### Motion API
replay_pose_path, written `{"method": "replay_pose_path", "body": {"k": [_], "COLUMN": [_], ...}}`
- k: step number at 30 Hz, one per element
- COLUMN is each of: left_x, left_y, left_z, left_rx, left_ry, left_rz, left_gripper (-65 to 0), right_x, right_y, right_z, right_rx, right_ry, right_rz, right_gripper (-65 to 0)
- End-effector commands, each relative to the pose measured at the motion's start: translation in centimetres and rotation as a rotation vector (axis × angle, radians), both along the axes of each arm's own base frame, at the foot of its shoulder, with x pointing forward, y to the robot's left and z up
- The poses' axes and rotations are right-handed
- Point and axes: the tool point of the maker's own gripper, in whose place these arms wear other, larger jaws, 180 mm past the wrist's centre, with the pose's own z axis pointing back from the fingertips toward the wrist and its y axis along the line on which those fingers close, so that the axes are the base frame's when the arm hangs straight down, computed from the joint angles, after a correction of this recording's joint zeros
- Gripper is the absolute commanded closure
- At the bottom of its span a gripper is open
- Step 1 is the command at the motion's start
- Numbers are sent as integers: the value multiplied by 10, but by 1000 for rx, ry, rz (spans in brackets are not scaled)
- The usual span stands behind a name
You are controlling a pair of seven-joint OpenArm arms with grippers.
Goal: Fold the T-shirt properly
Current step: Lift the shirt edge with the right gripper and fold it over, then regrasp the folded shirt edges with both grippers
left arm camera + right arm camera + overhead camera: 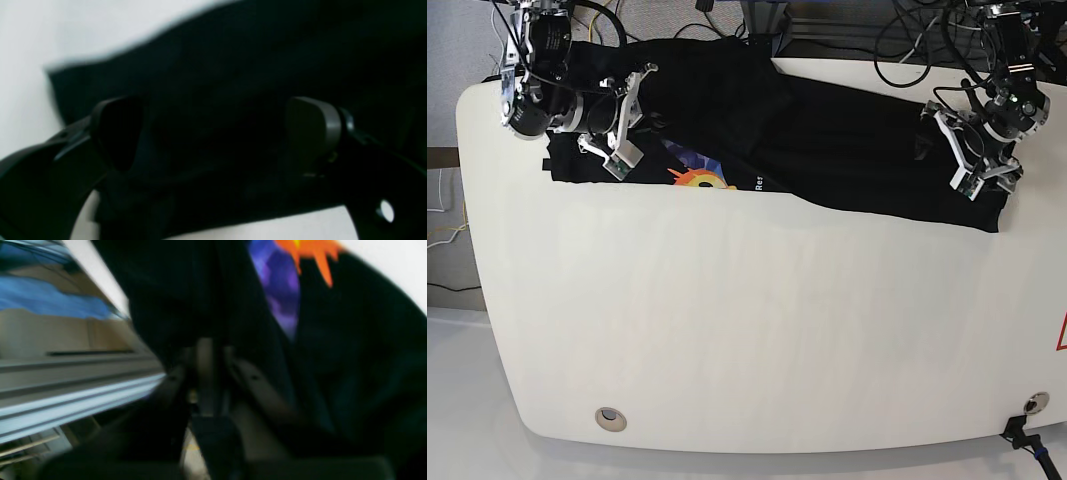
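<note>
The black T-shirt lies spread along the back of the white table, with its orange and purple print facing up near the left end. In the right wrist view the print shows above my right gripper. Its fingers stand close together, pinched into black cloth, though the picture is blurred. In the base view this right gripper sits over the shirt's left end. My left gripper is wide open, hovering over the dark cloth at the shirt's right end.
Cables and arm mounts crowd the table's back edge. An aluminium frame rail runs beside the table on the right gripper's side. A round hole sits near the front left corner, and a red mark is at the right edge.
</note>
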Motion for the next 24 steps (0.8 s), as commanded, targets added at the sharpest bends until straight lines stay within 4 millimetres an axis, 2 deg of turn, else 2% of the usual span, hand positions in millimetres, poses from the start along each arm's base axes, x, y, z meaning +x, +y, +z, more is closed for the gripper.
{"method": "replay_pose_path", "body": {"k": [1, 5, 7, 10, 18, 20, 24], "left_x": [0, -4, 0, 8, 22, 23, 30], "left_y": [0, -7, -10, -5, 2, 7, 7], "left_z": [-5, -24, -31, -39, -48, -46, -42], "left_rx": [-25, -52, -64, -80, -103, -91, -91], "left_ry": [-1, 52, 70, 83, 102, 99, 83], "left_rz": [18, 12, 7, 30, 64, 62, 62], "left_gripper": [-650, -650, -650, -650, -650, -650, -650], "right_x": [-1, -3, -6, 1, 47, 60, 76], "right_y": [-5, -2, -9, -18, -39, -40, -33], "right_z": [-12, -26, -41, -63, -86, -87, -91], "right_rx": [-105, -180, -217, -247, -262, -248, -216], "right_ry": [-13, -20, 8, 45, 50, 41, 28], "right_rz": [14, 56, 58, 50, 35, 18, 7], "right_gripper": [0, 0, 0, 0, 0, 0, 0]}}
